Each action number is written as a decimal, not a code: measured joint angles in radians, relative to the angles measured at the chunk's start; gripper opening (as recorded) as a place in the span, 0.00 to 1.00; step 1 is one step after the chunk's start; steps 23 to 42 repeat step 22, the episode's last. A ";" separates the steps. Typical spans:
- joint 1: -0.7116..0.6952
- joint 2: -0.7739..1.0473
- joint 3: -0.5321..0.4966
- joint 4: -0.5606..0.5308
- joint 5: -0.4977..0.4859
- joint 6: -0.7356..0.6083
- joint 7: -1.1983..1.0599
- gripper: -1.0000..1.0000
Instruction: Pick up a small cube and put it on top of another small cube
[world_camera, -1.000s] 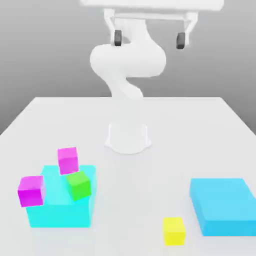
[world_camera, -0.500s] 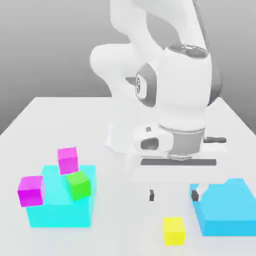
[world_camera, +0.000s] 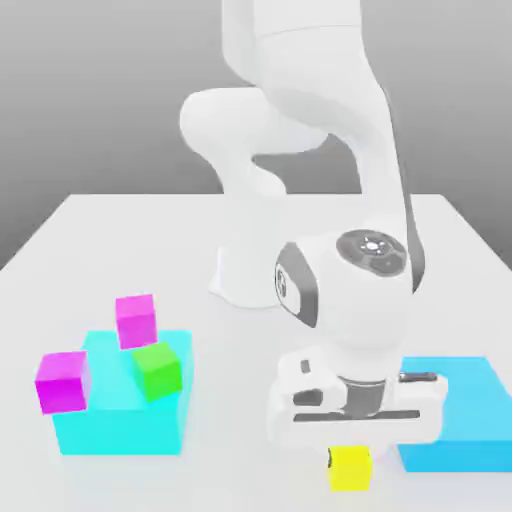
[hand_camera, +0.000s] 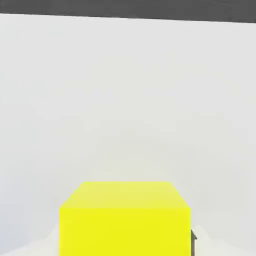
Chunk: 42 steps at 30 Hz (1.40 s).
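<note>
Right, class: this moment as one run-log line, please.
gripper: shut on yellow cube | cube: on table | stacking: not yet done

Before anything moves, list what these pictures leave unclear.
- Exterior view: the blue block's far left corner, behind the hand of the arm.
- Exterior view: the underside of the yellow cube, hidden by its own body.
- Hand view: the yellow cube's lower part, cut off by the picture's edge.
- Exterior view: the cyan block's top under the green cube, which covers it.

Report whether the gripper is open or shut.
Shut on the yellow cube: the hand view shows a dark fingertip right against the cube's side.
</note>
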 joint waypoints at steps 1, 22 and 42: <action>-0.010 -0.030 0.013 -0.007 0.015 -0.024 -0.011 0.00; -0.494 -0.371 -0.259 -0.017 0.198 -0.347 0.115 1.00; -0.494 -0.371 -0.259 -0.017 0.198 -0.347 0.115 1.00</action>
